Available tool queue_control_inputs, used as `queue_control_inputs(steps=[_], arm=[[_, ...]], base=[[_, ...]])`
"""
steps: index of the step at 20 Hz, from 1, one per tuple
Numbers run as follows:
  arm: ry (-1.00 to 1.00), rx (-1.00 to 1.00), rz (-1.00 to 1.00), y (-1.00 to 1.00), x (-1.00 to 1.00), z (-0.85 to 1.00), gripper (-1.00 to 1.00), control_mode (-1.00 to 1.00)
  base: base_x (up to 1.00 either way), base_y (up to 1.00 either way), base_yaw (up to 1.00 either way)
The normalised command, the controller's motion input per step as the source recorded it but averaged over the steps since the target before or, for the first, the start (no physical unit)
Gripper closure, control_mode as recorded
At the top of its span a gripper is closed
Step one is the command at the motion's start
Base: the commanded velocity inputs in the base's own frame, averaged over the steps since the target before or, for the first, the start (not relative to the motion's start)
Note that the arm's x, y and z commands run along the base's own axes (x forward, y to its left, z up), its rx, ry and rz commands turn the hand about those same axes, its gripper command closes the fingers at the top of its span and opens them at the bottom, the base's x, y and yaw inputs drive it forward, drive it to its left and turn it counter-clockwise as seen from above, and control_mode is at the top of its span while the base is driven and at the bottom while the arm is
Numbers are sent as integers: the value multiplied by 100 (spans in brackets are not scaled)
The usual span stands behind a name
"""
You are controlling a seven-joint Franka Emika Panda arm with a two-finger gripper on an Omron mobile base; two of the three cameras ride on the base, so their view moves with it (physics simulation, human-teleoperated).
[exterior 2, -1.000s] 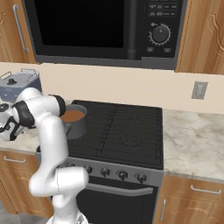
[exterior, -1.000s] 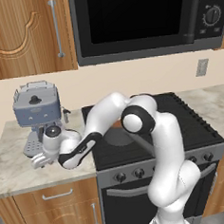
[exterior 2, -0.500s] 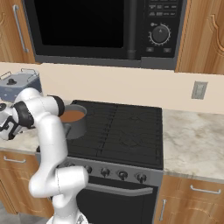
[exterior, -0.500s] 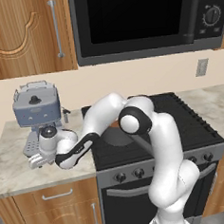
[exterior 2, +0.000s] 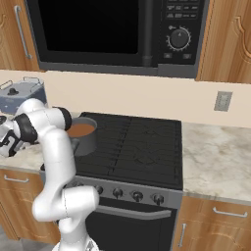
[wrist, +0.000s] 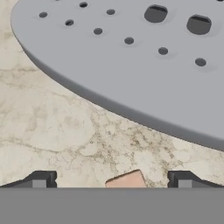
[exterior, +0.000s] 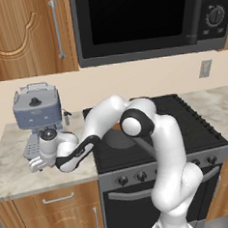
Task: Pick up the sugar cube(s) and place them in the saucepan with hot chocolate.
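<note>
A tan sugar cube (wrist: 126,180) lies on the marbled desk (wrist: 65,127) at the bottom centre of the hand view, between the wide-apart jaws of the gripper (wrist: 112,179) (nothing is held). The espresso machine's perforated grey base (wrist: 131,52) fills the top. The saucepan with hot chocolate (exterior 2: 81,135) sits left of centre on the stove (exterior 2: 142,147).
</note>
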Motion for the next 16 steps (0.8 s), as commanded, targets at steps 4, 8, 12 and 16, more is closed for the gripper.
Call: queue_control_inputs(steps=[4,8,12,16], arm=[[0,0,0,0,-3,-13,100,-100],[0,0,0,0,-4,-9,100,-100],[0,0,0,0,-6,-5,100,-100],[1,0,0,0,-3,-1,100,-100]], base=[[0,0,0],[0,0,0],[0,0,0],[0,0,0]])
